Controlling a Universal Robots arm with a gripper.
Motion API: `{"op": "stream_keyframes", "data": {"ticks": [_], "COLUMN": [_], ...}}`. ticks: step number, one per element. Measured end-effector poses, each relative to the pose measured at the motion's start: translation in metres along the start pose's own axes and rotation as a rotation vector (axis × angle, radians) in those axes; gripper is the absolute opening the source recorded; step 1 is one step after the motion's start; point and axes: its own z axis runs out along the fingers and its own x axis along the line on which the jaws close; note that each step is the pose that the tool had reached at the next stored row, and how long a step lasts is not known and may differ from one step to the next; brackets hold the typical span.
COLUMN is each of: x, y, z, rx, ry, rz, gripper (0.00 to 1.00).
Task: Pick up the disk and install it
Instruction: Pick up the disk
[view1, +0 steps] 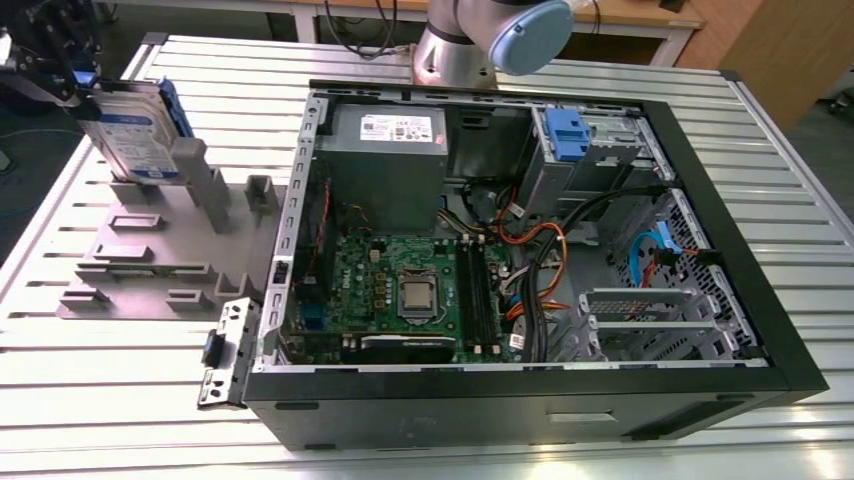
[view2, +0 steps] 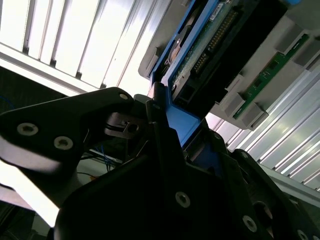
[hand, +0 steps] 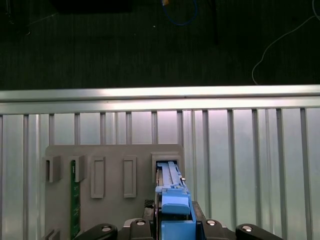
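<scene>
Looking across the slatted metal table (view1: 120, 400), I see the biggest thing on it is the open black computer case (view1: 727, 210), lying on its side towards the exterior view's right with its green motherboard (view1: 400, 290), its grey power supply (view1: 387, 150) and a blue bracket (view1: 567, 135) in the metal drive bay all exposed. The base of my arm (view1: 461, 45) rises just behind the case. At the exterior view's left, just beside the case, lies the grey stepped fixture (view1: 147, 260) with its rows of slots and upright posts. The disk (view1: 131, 135) stands on edge over the far end of that fixture, its labelled face turned towards the exterior camera and its bright blue carrier frame running up the edge nearest the case; it is well apart from the drive bay. Its lower edge is down among the fixture's posts, though I cannot quite tell whether it rests in the slot or hangs just above it. My gripper (view1: 83, 88) sits at the disk's upper end, and in both wrist views the black fingers (view2: 165, 150) are pressed against the blue carrier from either side, pinching it. In the first wrist view a narrow green board (hand: 75, 205) stands in another slot of the fixture.
</scene>
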Motion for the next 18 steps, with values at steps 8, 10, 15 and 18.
{"op": "stream_keyframes", "data": {"ticks": [8, 10, 15, 18], "x": [0.0, -0.0001, -0.0001, -0.0001], "y": [0.0, 0.0, 0.0, 0.0], "z": [-0.0014, -0.0019, -0.0028, -0.0032], "rx": [0.0001, 0.0002, 0.0001, 0.0002], "ry": [0.0002, 0.0002, 0.0005, 0.0005], "rz": [0.0, 0.0, 0.0, 0.0], "gripper": [0.37, 0.37, 0.37, 0.37]}}
